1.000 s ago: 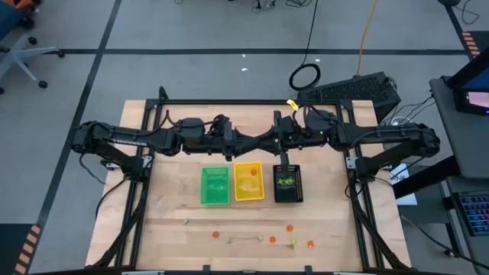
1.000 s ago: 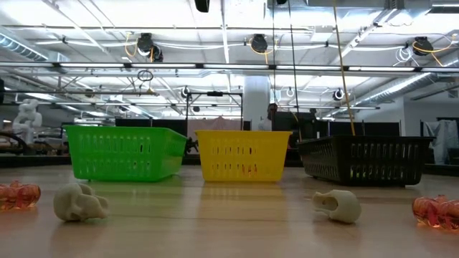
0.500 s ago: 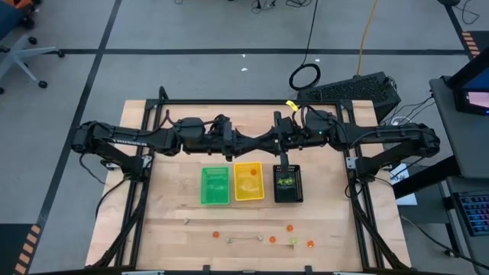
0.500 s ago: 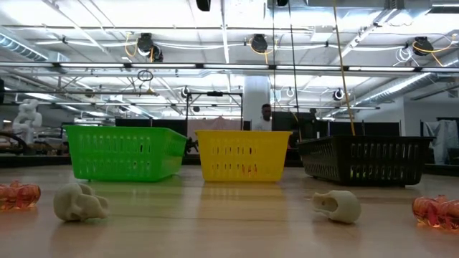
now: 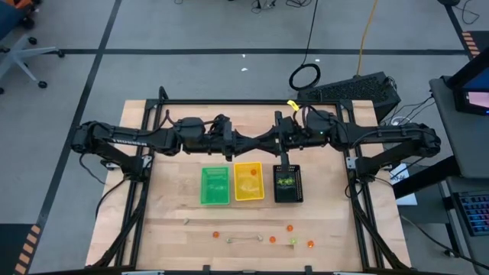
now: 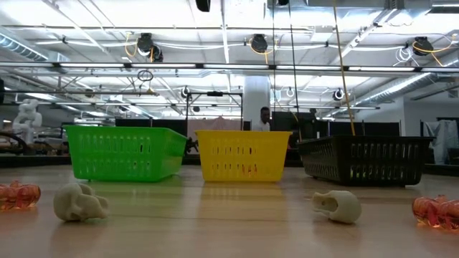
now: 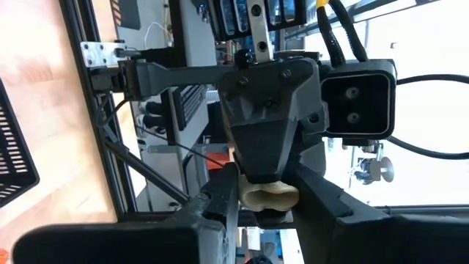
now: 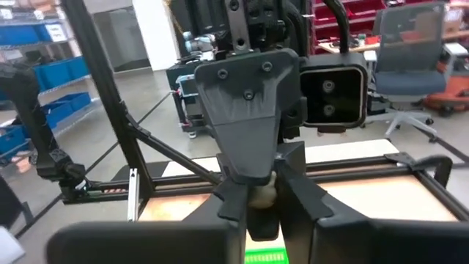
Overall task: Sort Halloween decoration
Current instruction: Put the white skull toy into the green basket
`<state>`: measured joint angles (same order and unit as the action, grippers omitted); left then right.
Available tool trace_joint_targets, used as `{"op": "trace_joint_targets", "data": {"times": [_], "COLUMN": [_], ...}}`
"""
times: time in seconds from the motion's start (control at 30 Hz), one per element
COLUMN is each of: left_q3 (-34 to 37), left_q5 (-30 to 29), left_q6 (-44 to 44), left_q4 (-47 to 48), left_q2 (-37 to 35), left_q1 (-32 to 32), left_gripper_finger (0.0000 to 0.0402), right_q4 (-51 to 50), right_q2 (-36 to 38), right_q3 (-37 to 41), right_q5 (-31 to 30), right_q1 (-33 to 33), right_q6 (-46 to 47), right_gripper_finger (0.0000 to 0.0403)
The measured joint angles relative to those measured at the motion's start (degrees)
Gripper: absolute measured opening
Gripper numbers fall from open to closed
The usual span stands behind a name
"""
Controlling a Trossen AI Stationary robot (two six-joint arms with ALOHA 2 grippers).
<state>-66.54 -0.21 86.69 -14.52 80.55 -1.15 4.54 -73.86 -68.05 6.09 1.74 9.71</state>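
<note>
A pale whitish trinket (image 7: 267,196) of the Halloween decoration hangs in the air between my two grippers, which meet tip to tip above the table, behind the trays. My left gripper (image 5: 252,142) comes from the table's left and my right gripper (image 5: 265,142) from its right. Both are shut on the trinket (image 8: 261,192). Other trinkets lie on the table near its front edge: orange ones (image 5: 290,228) (image 5: 215,234), a yellow-green one (image 5: 293,241) and pale ones (image 6: 79,202) (image 6: 337,206). My left gripper pinches the pale trinket between its two fingers (image 7: 222,196), one on either side of it (image 7: 249,198). The fingers lie level and reach in from the table's left. The trinket is lifted clear of the table. My right gripper has the same trinket between its two fingers (image 8: 236,196), with the trinket's rounded end (image 8: 265,195) showing in the gap. The fingers lie level and come from the table's right, facing the other gripper.
A green tray (image 5: 215,186), a yellow tray (image 5: 248,182) and a black tray (image 5: 288,183) stand side by side at mid-table, just in front of the grippers. A dark frame runs round the table. A person shows far behind the yellow tray (image 6: 264,116).
</note>
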Motion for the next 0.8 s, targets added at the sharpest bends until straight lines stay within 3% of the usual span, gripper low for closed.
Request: {"op": "trace_joint_targets", "data": {"times": [0.13,0.5,0.63,0.8], "left_q3": [0.00,0.00,0.00,0.00], "left_q5": [-0.03,0.07,0.07,2.91], "left_q6": [-0.17,-0.17,-0.57,-2.48], "left_q4": [0.25,-0.29,-0.20,0.38], "left_q2": [0.00,-0.04,-0.02,-0.02], "left_q1": [0.00,0.00,0.00,0.99], "left_gripper_finger": [0.0094,0.0095,0.0095,0.0095], "right_q4": [-0.74,-6.15,-9.96,-17.95], "right_q2": [-0.10,0.96,2.58,4.17], "right_q3": [0.02,0.15,0.09,0.09], "right_q5": [-0.13,0.02,-0.27,-0.30], "right_q1": [0.02,0.02,0.23,0.55], "right_q6": [0.41,1.66,3.03,3.35], "right_gripper_finger": [0.0099,0.0307,0.0345,0.0356]}}
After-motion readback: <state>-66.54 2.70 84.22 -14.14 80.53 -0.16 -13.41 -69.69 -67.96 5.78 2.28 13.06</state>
